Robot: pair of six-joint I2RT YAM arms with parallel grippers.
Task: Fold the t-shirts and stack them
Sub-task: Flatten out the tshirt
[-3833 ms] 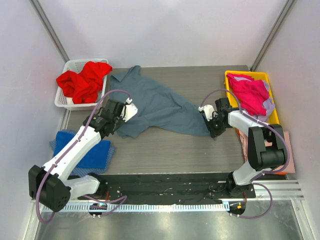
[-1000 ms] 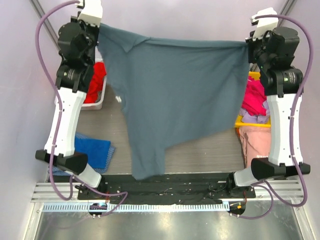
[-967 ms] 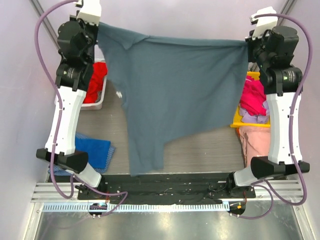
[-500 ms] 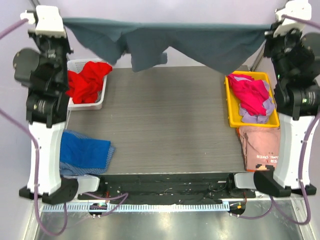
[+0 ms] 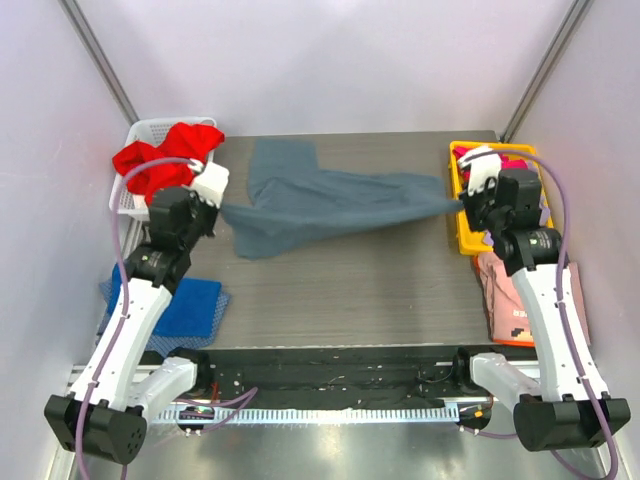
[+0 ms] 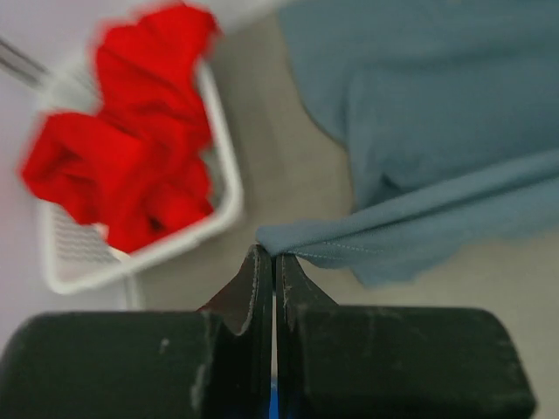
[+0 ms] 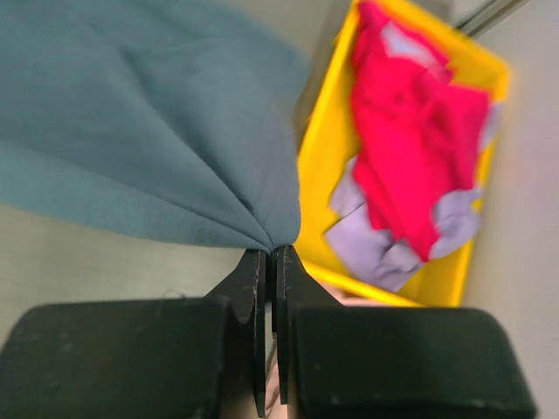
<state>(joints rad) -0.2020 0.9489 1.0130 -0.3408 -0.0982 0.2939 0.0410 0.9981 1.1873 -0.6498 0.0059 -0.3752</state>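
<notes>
The slate blue-grey t-shirt (image 5: pixel 320 200) is stretched between my two grippers, over the table's far half. My left gripper (image 5: pixel 213 207) is shut on its left corner (image 6: pixel 288 240). My right gripper (image 5: pixel 463 203) is shut on its right corner (image 7: pixel 271 229). A red t-shirt (image 5: pixel 165 160) fills the white basket (image 5: pixel 128 205), also seen in the left wrist view (image 6: pixel 131 175). A magenta t-shirt (image 5: pixel 515 165) lies in the yellow bin (image 5: pixel 462 235), also in the right wrist view (image 7: pixel 410 140). A royal blue t-shirt (image 5: pixel 185 305) lies at the left. A pale pink one (image 5: pixel 505 300) lies at the right.
The white basket stands at the far left and the yellow bin at the far right of the grey table (image 5: pixel 340 290). A lilac cloth (image 7: pixel 367 244) lies under the magenta shirt in the bin. Metal posts rise at both back corners.
Both arms have come down from high up, bringing the blue-grey shirt from hanging stretched in the air to lower over the far half of the table. Both grippers kept their hold.
</notes>
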